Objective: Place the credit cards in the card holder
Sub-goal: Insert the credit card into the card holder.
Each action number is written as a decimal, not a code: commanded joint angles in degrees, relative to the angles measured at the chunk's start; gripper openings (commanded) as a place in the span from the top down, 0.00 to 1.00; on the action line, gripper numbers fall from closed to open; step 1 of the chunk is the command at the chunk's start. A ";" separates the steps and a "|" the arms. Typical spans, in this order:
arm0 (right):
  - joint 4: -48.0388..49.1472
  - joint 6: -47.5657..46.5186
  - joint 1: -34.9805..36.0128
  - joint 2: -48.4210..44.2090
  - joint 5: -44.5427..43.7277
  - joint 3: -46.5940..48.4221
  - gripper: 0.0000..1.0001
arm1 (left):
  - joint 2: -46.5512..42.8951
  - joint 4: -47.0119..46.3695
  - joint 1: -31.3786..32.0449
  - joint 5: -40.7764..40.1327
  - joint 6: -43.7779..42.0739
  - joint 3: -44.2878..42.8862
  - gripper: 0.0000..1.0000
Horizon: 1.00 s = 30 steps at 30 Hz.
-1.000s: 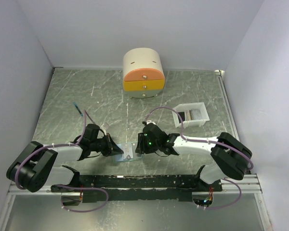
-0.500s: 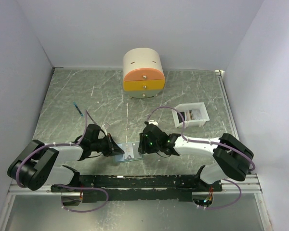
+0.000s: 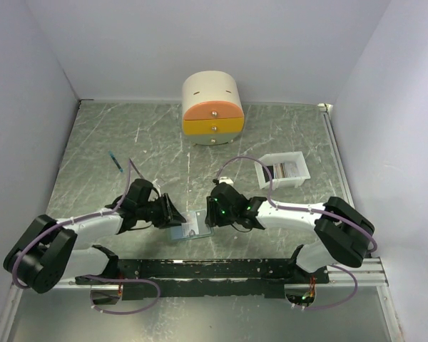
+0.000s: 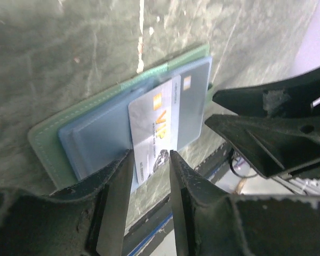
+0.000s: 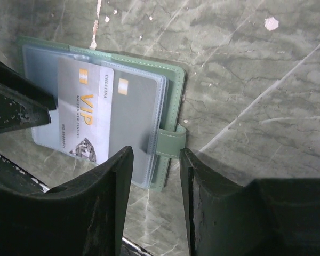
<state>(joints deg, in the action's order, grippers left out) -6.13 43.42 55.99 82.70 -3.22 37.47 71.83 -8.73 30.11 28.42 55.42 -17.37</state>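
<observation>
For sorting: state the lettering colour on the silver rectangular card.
Orange-gold "VIP" on the silver rectangular card; right wrist view.

card holder (image 5: 173, 80): open, flat | silver VIP card (image 5: 85, 114): lying on it

From above, you see much of the card holder (image 3: 191, 231); the left gripper (image 3: 178, 218) and right gripper (image 3: 206, 217) cover only its edges. In the left wrist view the VIP card (image 4: 154, 128) runs down between the fingers (image 4: 117, 184), and they do not pinch it. Its small print is unreadable. The credit cards (image 3: 285, 169) in the white tray (image 3: 291, 181) are too small to count.
</observation>
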 commanded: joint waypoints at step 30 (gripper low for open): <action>4.62 -0.01 -0.43 1.27 0.17 -1.05 0.56 | 0.35 1.75 4.30 -6.52 0.82 -3.21 0.41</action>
<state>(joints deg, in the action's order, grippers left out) -3.60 42.81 55.68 82.98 -3.16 37.65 70.87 -4.38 33.43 21.82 55.57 -20.93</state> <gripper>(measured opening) 0.438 0.588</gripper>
